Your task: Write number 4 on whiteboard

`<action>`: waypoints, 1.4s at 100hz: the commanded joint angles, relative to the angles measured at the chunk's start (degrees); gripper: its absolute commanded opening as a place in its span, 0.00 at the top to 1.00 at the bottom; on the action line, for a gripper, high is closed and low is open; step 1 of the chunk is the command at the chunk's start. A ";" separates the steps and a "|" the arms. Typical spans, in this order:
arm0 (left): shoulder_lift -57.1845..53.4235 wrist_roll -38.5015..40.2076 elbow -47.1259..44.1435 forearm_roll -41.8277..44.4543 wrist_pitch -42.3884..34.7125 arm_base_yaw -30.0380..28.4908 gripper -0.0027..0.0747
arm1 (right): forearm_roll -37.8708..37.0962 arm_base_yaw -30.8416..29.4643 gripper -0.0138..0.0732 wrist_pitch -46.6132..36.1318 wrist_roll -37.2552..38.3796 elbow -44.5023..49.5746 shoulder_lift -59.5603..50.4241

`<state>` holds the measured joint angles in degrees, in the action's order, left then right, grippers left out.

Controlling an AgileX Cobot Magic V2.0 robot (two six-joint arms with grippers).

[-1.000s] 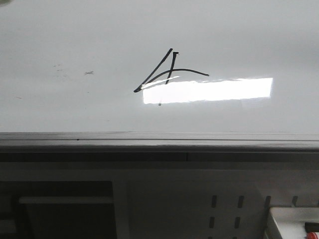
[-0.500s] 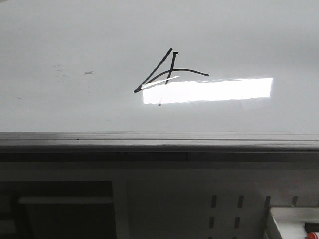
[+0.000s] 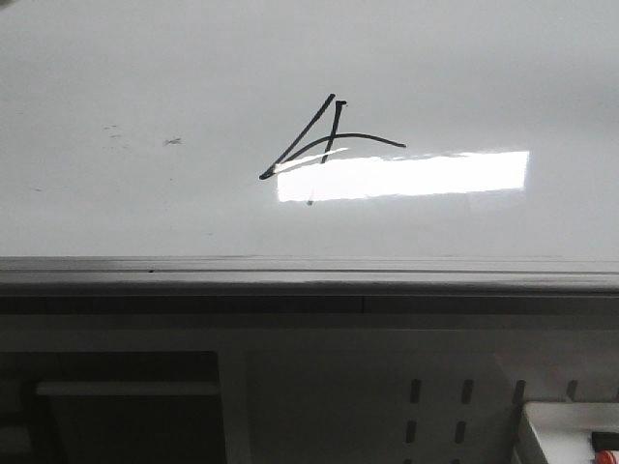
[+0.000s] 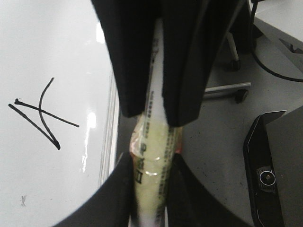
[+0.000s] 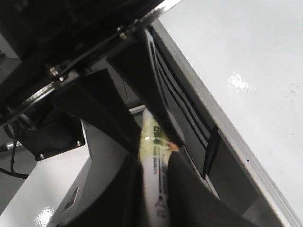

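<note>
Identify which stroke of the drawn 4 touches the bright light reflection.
The slanted stroke of the number 4: its lower end meets the reflection; the short vertical stroke runs down into it too.

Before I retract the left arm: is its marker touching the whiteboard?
Apart. In the left wrist view the marker, clamped in the left gripper, sits off the whiteboard, past its edge, over the floor.

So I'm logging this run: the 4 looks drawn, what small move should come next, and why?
Probably set the marker down. The number 4 already stands on the whiteboard with all three strokes, while the left gripper and right gripper both hold the same marker off the board.
</note>
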<state>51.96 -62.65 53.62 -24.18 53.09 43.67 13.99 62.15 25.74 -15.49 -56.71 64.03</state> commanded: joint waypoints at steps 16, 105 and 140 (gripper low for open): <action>-0.25 0.10 1.88 -2.67 -3.95 0.38 0.99 | -0.21 -0.10 0.68 -3.58 0.07 -2.23 -0.98; -0.25 1.05 -10.51 -20.67 -23.10 0.38 0.99 | -9.15 -6.96 0.92 5.20 0.20 2.67 -22.28; 0.48 1.05 -21.90 -44.31 -47.66 0.38 0.99 | -10.40 -7.05 0.91 3.37 2.99 7.20 -29.58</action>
<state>52.17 -62.09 31.28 -61.57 12.44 43.67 4.16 55.52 34.78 -12.70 -48.24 35.02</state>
